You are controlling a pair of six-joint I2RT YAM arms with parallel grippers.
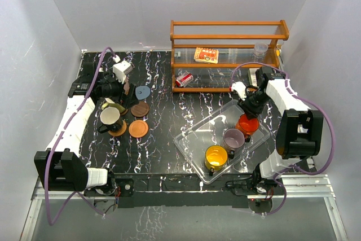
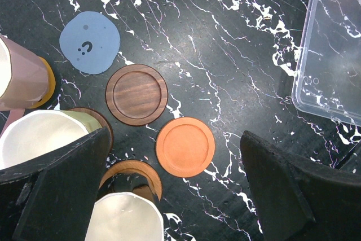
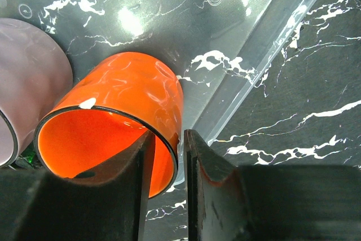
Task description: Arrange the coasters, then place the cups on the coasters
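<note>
TOP VIEW
table (image 1: 169, 156): black marbled; everything is set on it.
clear tray (image 1: 206, 131): placed right of centre, at an angle.
cups in tray: yellow cup (image 1: 216, 156) nearest the arm bases, mauve cup (image 1: 234, 137) in the middle, orange-red cup (image 1: 247, 123) farthest back.
cups at left: black cup (image 1: 110, 118) and olive-cream cup (image 1: 117, 107) are grouped under the left arm.
bare coasters: blue-grey coaster (image 1: 142, 91), dark brown coaster (image 1: 140, 108) and orange coaster (image 1: 138, 128) are laid in a column just right of those cups.
wooden rack (image 1: 225, 55): stood at the back edge.

LEFT WRIST VIEW
left gripper (image 2: 176, 136): fingers are spread wide; nothing is held; it is held above the coasters.
pale pink cup (image 2: 20, 80): seen at the left edge.
covered coasters (image 2: 132, 169): one is seen under each of the pink, olive-cream and black cups, only the rims showing.
bare coasters: the three are seen close together, none of them under a cup.

RIGHT WRIST VIEW
right gripper (image 3: 169, 139): the orange-red cup's wall is straddled, one finger inside, one outside, with a narrow gap; a firm clamp cannot be told.
orange-red cup: located in the tray near its rim, just beside the mauve cup.
</note>
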